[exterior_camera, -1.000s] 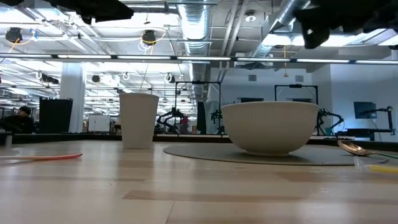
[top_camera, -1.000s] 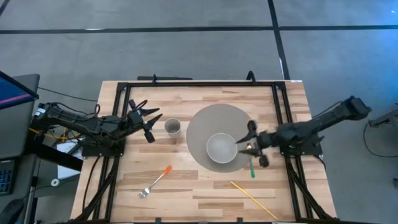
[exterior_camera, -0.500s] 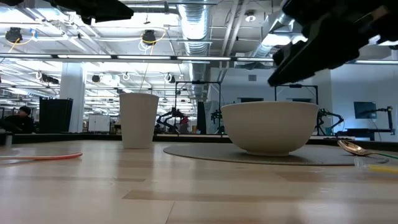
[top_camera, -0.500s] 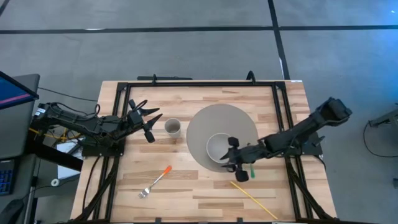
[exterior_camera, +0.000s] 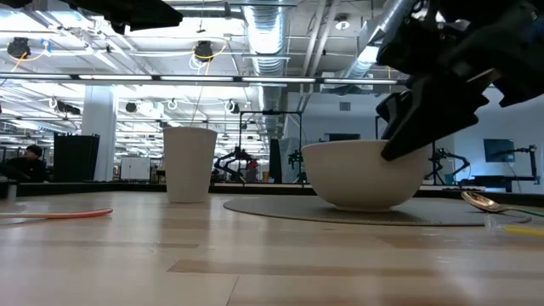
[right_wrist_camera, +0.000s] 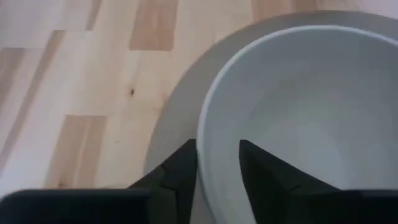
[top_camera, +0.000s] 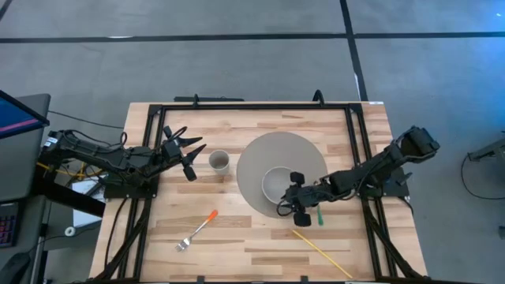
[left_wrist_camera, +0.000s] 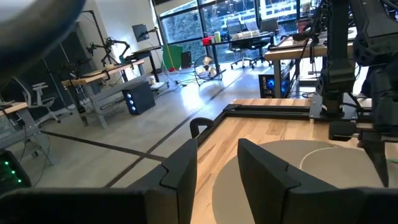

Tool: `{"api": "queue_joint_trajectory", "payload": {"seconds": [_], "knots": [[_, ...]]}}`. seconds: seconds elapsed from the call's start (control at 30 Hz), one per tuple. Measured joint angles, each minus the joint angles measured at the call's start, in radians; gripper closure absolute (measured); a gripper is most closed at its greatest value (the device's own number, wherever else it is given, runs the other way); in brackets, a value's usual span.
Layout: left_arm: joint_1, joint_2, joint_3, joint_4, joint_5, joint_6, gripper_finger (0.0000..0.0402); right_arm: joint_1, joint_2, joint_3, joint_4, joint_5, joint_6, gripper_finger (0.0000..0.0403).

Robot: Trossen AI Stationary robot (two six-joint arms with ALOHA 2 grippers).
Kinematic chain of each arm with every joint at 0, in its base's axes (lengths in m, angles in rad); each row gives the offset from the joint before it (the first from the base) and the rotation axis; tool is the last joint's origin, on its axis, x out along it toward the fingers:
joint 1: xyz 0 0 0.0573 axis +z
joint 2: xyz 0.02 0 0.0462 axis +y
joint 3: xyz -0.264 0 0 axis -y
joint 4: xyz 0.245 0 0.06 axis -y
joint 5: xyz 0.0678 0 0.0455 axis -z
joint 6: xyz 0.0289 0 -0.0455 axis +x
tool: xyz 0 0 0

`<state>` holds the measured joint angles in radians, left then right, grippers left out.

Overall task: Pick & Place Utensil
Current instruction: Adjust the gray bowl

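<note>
The wooden bench (top_camera: 260,237) carries a round grey mat (top_camera: 256,158) with a white bowl (top_camera: 274,184) on it. The right tool (top_camera: 296,207) straddles the bowl's rim, jaws narrowly parted, one finger inside and one outside. The left tool (top_camera: 189,154) hangs open and empty beside a white cup (top_camera: 219,162). An orange-handled fork (top_camera: 197,229), a green-handled spoon (top_camera: 320,216) and a yellow stick (top_camera: 319,252) lie on the wood. No writing is legible.

A grey floor (top_camera: 237,55) crossed by dark lines surrounds the pale wooden surface (top_camera: 252,244). Overhead run silver ducts (exterior_camera: 272,34) and long strip lights (exterior_camera: 170,79). Desks (left_wrist_camera: 118,68) and office chairs (left_wrist_camera: 40,102) stand by tall windows (left_wrist_camera: 186,25).
</note>
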<state>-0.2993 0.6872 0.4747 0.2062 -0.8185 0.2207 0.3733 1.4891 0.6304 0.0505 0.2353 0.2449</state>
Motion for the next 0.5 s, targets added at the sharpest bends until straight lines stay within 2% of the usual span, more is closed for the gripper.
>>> {"api": "queue_joint_trajectory", "payload": {"seconds": [0.2,0.4,0.5], "knots": [[0.0,0.0,0.0,0.0,0.0,0.002,0.0284,-0.022,-0.005,0.0,-0.022,0.001,-0.022,0.0388],[0.0,0.0,0.0,0.0,0.001,0.003,0.0284,-0.04,-0.048,0.001,-0.023,0.008,-0.042,0.0381],[0.0,0.0,0.0,0.0,0.001,0.003,0.0284,-0.059,-0.061,0.001,-0.022,0.007,-0.058,0.0395]]}}
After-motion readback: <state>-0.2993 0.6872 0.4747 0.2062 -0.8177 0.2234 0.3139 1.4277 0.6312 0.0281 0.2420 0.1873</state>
